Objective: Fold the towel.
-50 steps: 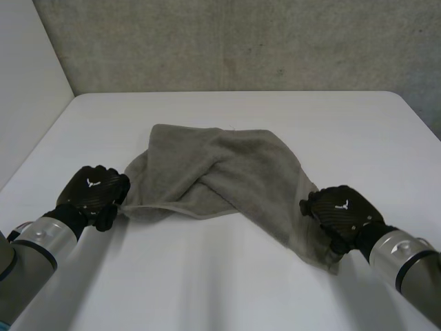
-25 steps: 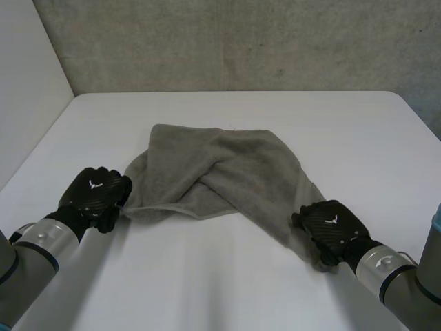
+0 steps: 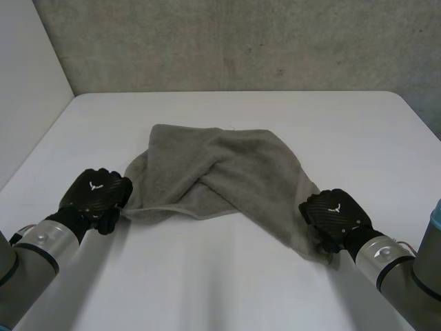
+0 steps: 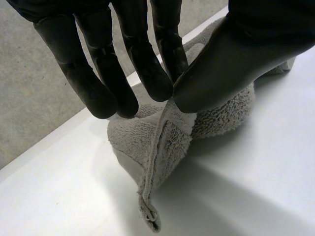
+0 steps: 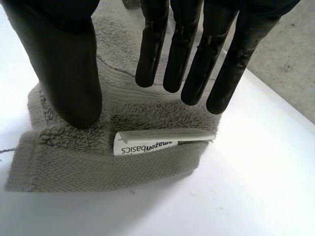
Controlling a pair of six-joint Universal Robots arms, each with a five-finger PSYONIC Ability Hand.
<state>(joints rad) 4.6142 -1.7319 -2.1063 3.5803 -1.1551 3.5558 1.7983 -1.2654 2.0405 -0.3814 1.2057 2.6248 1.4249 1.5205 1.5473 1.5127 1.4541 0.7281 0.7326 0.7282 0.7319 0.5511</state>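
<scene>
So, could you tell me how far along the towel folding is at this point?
Nothing looks folded yet: the towel lies bunched and twisted on the table. In hand: the left hand pinches the hem at its near left corner, and the right hand is over the near right corner by the label, held open, not gripping. Left: grip that corner, spread the towel flat, fold it.

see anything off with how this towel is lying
Yes. The towel is not flat: it lies rumpled, with one layer twisted diagonally across another in the middle. The left hand pinches the edge by one near corner; at the other, by the right hand, its white label faces up.
</scene>
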